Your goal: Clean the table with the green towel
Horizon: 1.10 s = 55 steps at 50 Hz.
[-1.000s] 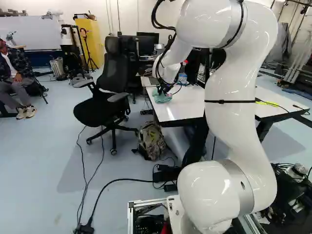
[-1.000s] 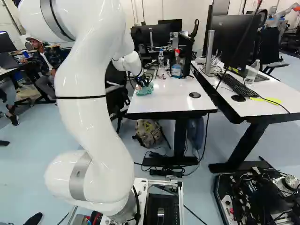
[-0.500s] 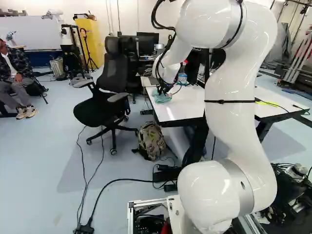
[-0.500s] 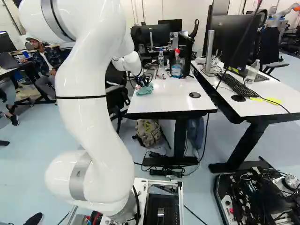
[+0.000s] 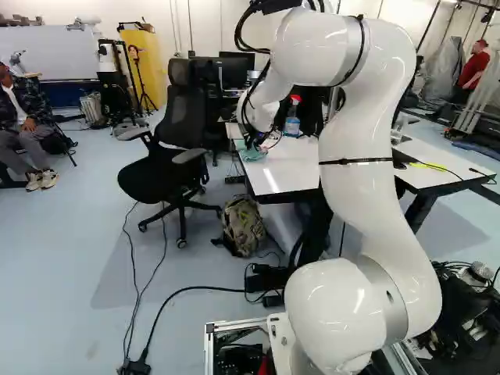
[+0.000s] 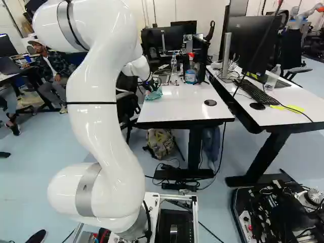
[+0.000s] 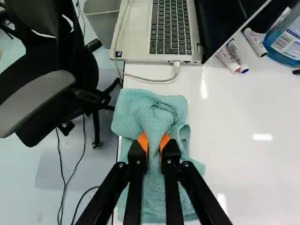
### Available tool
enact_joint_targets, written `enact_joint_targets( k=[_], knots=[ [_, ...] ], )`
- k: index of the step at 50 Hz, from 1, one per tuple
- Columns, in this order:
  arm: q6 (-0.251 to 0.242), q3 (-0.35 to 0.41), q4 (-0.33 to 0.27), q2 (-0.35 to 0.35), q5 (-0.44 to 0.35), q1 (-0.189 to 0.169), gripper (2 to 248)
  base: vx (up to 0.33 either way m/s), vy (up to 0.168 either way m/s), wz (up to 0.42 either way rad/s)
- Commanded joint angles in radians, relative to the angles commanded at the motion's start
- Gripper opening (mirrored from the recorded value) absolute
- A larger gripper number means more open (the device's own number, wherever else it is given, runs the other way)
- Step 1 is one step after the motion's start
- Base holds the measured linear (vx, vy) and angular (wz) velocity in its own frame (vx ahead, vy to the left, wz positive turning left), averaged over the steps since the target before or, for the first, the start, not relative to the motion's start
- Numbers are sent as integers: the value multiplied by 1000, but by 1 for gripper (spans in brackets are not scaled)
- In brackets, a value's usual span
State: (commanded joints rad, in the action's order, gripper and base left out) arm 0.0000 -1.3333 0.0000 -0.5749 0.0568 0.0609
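At the left edge of the white table [image 6: 177, 109], the black gripper [image 6: 151, 90] is low over the tabletop with the green towel [image 6: 154, 95] beneath it. The wrist view has the gripper [image 7: 153, 143] shut on a bunched fold of the towel [image 7: 154, 115], pinched between its orange pads. The rest of the towel lies spread on the table around and under the fingers, close along the table's edge.
Ahead of the gripper is a laptop [image 7: 168, 33] with a cable. Markers [image 7: 229, 58] and a blue bottle [image 7: 286, 42] stand or lie beyond. An office chair [image 5: 176, 148] is beside the table, a backpack [image 5: 243, 226] below. Another robot [image 6: 306, 15] is far back.
The arm has shifted, its upper part leftward in the left base view and rightward in the right base view. Gripper and towel have moved slightly left along the table. The base has stayed put.
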Motion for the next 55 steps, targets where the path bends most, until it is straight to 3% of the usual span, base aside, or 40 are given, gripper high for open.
enact_joint_targets(
  k=[10,22,41,55],
  knots=[
    [0,-45,0,-33,0,-9,48,0,0,0],
    [0,-38,0,-28,0,-37,48,0,0,0],
    [0,35,0,26,0,-77,48,0,0,0],
    [0,111,0,82,0,-84,48,0,0,0]
  ],
)
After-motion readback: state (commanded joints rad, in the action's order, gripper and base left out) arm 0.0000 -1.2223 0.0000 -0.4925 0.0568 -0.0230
